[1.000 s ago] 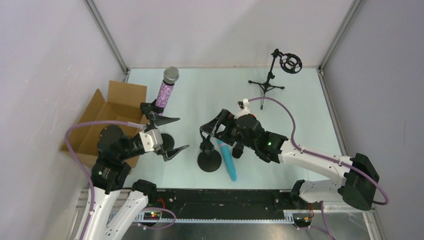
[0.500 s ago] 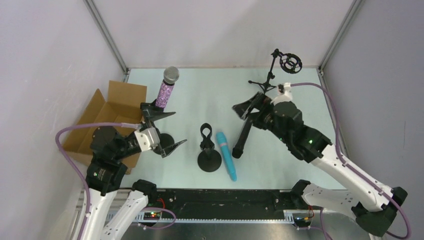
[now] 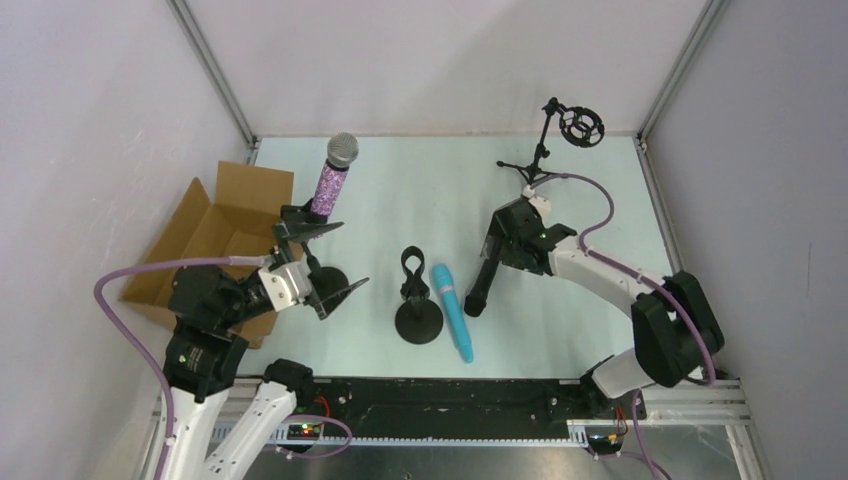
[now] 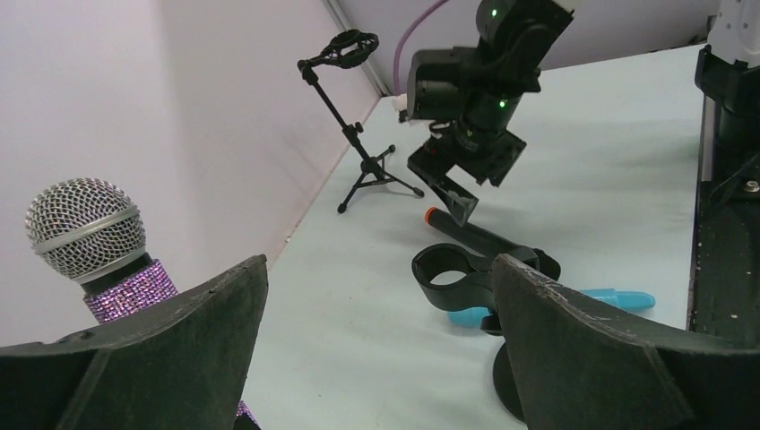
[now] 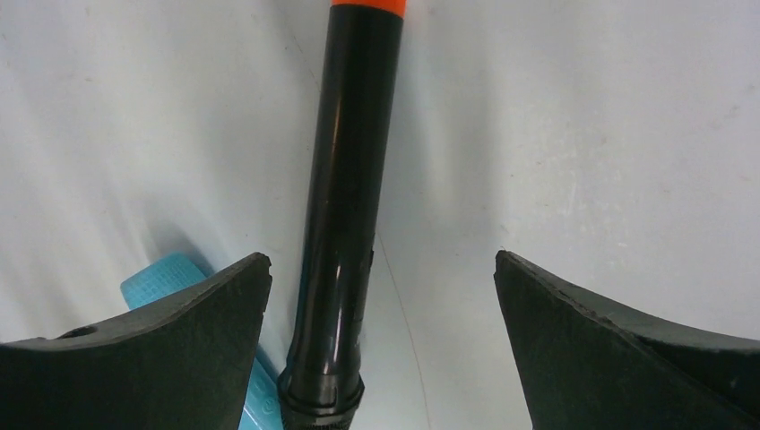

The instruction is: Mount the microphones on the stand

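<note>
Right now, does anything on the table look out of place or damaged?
Nothing looks damaged or spilled. The black microphone and the light blue microphone lie flat on the table near the round-base stand, whose clip is empty.

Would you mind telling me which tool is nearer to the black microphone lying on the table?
Right. The right tool hangs open directly over the black microphone; the left tool sits across the table beside the purple microphone.

Left of the black round-base stand [image 3: 419, 322] we see a purple glitter microphone [image 3: 331, 188] with a silver mesh head and a brown cardboard box [image 3: 235, 215]; right of the stand, a light blue microphone [image 3: 455, 312] and a black microphone [image 5: 345, 206] tipped orange-red.
</note>
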`<action>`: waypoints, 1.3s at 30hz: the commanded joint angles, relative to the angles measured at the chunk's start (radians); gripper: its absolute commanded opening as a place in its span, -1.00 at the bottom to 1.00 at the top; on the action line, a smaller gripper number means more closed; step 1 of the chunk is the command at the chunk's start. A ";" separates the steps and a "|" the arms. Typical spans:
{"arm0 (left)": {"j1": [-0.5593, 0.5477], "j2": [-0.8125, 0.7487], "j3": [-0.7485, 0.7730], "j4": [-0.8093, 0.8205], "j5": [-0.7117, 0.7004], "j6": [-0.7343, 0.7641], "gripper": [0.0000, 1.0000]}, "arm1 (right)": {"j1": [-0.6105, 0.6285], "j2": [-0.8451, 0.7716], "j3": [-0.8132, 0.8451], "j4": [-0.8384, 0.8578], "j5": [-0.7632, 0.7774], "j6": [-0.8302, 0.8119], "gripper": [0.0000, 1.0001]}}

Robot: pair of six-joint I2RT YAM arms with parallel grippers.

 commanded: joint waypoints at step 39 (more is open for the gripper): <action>-0.011 -0.016 0.061 0.014 0.126 0.173 0.97 | 0.029 -0.331 0.101 0.014 -0.492 -0.235 -0.75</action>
